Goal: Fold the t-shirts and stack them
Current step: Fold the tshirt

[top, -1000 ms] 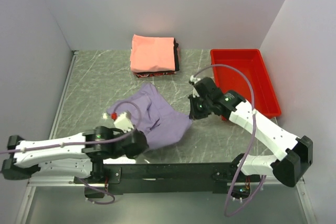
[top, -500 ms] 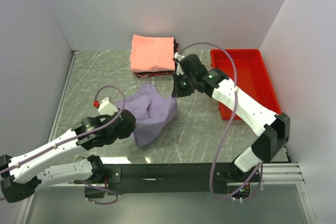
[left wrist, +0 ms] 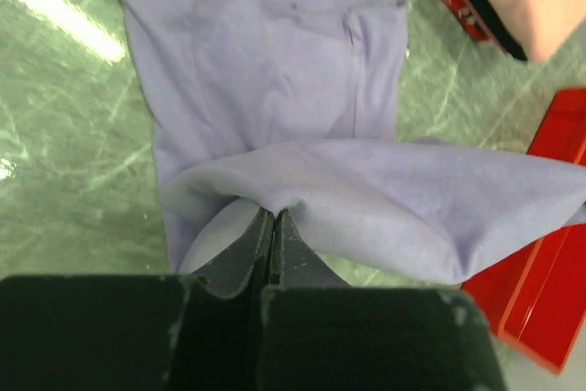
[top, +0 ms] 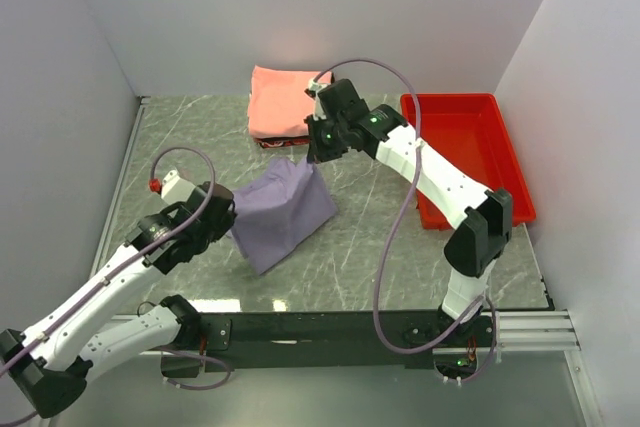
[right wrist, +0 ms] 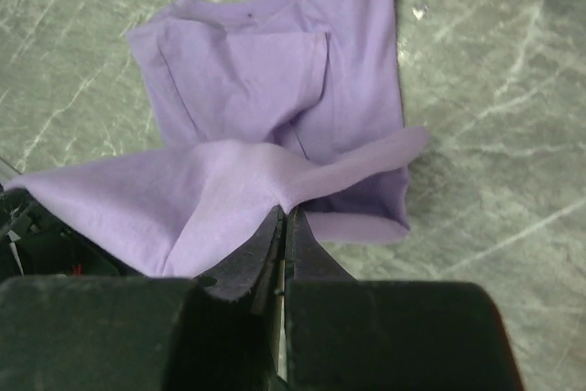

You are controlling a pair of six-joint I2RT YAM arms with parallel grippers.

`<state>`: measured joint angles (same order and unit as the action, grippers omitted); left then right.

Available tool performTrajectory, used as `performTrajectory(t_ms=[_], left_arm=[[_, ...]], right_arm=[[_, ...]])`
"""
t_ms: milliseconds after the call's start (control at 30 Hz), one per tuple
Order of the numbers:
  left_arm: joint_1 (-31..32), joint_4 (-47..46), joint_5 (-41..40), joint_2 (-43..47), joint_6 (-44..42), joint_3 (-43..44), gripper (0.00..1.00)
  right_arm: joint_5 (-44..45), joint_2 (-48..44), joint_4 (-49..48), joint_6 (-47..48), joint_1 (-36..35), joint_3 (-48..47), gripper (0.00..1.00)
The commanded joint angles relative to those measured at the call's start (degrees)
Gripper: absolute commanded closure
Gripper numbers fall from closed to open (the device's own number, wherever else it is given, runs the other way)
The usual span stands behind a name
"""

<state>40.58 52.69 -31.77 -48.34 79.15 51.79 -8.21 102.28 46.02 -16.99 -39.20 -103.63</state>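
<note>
Two grippers stretch the lavender t-shirt mid-frame in the top view: left gripper at its lower-left edge, right gripper at its upper-right, nearer the folded stack above. Left wrist shows jaws pinched on cloth; right wrist likewise.

Both arms reach forward, left claw and right claw pinched closed.

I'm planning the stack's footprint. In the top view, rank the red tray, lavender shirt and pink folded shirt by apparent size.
1. red tray, largest.
2. lavender shirt and pink folded shirt: near alike; the lavender one is held up, nearer the camera, so unranked.
</note>
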Motion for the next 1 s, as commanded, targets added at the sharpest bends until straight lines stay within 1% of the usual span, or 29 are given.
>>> performTrajectory(t_ms=[0,67,133,233,300,333,533,667,800,967], left_arm=[[-3.39,-4.34,1.45,-0.01,-3.74,-0.37,0.99],[-5.41,-5.39,0.74,0.70,-5.05,-1.07,0.99],[-8.75,-6.98,1.53,0.96,-6.55,-1.51,0.99],[-13.50,-10.22,4.86,0.35,-9.36,-2.66,0.99],[-16.91,-11.64,8.73,-0.79,-11.65,-3.80,0.99],[-17.72,-12.86,9.70,-1.32,-12.26,-4.15,0.99],[-24.22,-16.29,11.55,-4.22,-14.90,-6.52,0.99],[-27.56,-22.00,11.73,-6.76,-16.66,-8.28,0.99],[-30.99,-24.81,11.82,-10.54,-17.54,-8.28,0.99],[-33.72,-27.90,13.23,-16.07,-18.60,-8.46,0.99]], right_arm=[[-0.58,3.01,-0.14,2.14,0.35,-5.25,1.00],[-0.32,4.93,0.91,2.84,0.35,-8.40,1.00],[0.82,5.65,1.00,3.54,0.53,-9.65,1.00],[0.48,7.75,1.44,4.34,0.62,-12.11,1.00],[0.04,9.07,1.01,4.69,0.62,-13.08,1.00],[-0.40,9.51,0.65,4.78,0.70,-13.17,1.00],[-1.55,14.08,-1.45,6.97,0.70,-15.80,1.00],[-1.55,16.89,-6.02,6.71,0.79,-16.60,1.00],[-0.85,19.44,-13.13,6.53,0.79,-16.51,1.00],[-0.32,23.74,-19.47,6.10,0.79,-17.39,1.00]])
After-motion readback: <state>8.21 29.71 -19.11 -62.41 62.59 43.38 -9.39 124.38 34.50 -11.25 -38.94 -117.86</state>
